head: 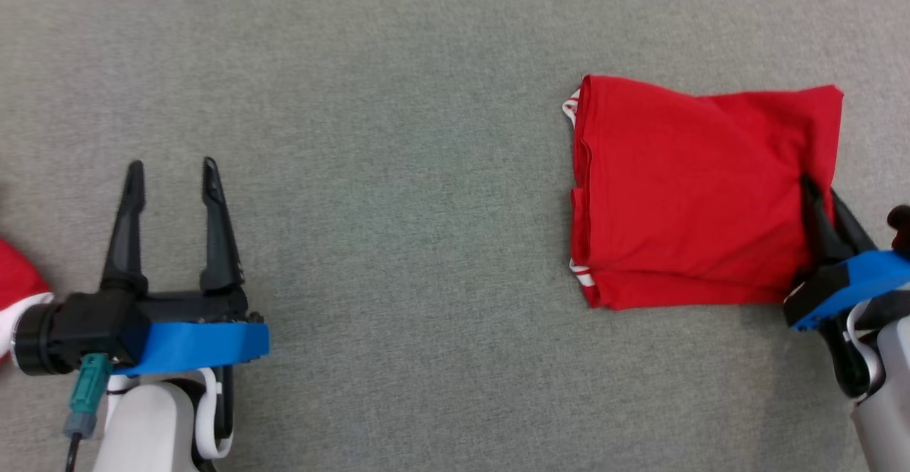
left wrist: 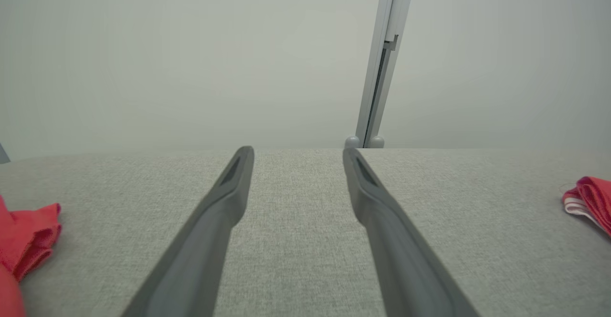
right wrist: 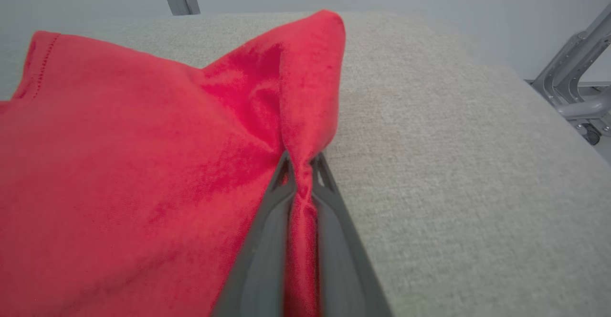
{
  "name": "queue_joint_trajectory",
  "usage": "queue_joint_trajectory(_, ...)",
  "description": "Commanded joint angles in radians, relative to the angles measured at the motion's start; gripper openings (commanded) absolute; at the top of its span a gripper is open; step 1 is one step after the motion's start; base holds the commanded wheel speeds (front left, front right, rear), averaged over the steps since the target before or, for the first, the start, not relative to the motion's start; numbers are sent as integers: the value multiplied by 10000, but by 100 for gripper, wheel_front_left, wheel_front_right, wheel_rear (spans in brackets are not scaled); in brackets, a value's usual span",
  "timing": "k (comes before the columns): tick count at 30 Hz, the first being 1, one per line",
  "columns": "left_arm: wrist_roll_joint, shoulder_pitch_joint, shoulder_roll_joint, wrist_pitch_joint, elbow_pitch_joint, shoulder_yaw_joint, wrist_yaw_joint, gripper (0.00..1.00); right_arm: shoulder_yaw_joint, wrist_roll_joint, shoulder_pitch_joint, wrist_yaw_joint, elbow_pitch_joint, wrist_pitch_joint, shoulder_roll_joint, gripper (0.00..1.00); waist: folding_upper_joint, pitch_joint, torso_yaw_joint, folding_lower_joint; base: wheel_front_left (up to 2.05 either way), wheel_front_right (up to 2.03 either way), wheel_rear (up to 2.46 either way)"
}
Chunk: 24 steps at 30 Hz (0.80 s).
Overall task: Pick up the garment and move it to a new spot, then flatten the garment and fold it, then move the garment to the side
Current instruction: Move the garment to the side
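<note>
Head view, looking down on a grey cloth-covered surface (head: 398, 173). A red garment (head: 682, 195) lies on the right part of the surface, about midway between its near and far edges. It is folded into a compact, roughly rectangular stack of several layers. A bit of white striped trim peeks out at the stack's left side.

Picking up, flattening and folding appear to be done, judging by the neat layered shape. What seems to be left is the last step, moving the folded garment to the side. That step looks to be just starting.

The right gripper (head: 821, 209) comes in from the lower right and meets the garment at its right edge, close to the near right corner. In the right wrist view, the right gripper's two dark fingers are pressed together, pinching a ridge of red fabric between their tips. The cloth bunches up into a peak just beyond the pinch, while the rest of the garment spreads away to that view's left, resting on the surface.

The left gripper (head: 173, 166) hovers over the left part of the surface, well apart from the garment. Its fingers are spread wide and hold nothing. Another piece of red cloth (head: 18, 273) shows at the far left.
</note>
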Motion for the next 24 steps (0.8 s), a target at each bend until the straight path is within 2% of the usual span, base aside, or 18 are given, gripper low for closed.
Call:
queue_joint_trajectory(1, 30, -138, 101, -60, -51, 41, 44, 100, -49, 17, -271, -2, -101, -89, -43, 0, 0, 55, -25, -2, 0, 0, 0)
queue_joint_trajectory(10, 120, -526, 315, 86, -487, -12, 87, 100, -392, -295, -1785, -2, -658, 317, -542, 0, 0, 703, -54, -2, 0, 0, 0)
queue_joint_trajectory(16, 195, -818, 440, 252, -899, -68, 101, 100, -663, -462, -3326, -2, -350, 896, -1596, 0, 0, 1462, 215, -2, 0, 0, 0)
queue_joint_trajectory(21, 242, -1040, 445, 279, -1121, -184, 100, 100, -1105, -632, -4372, -2, 578, 1211, -2653, 0, 0, 1930, 472, -2, 0, 0, 0)
queue_joint_trajectory(24, 253, -1125, 459, 281, -1179, -217, 127, 100, -1305, -797, -4774, -2, 1086, 1261, -2957, 0, 0, 2070, 549, -2, 0, 0, 0)
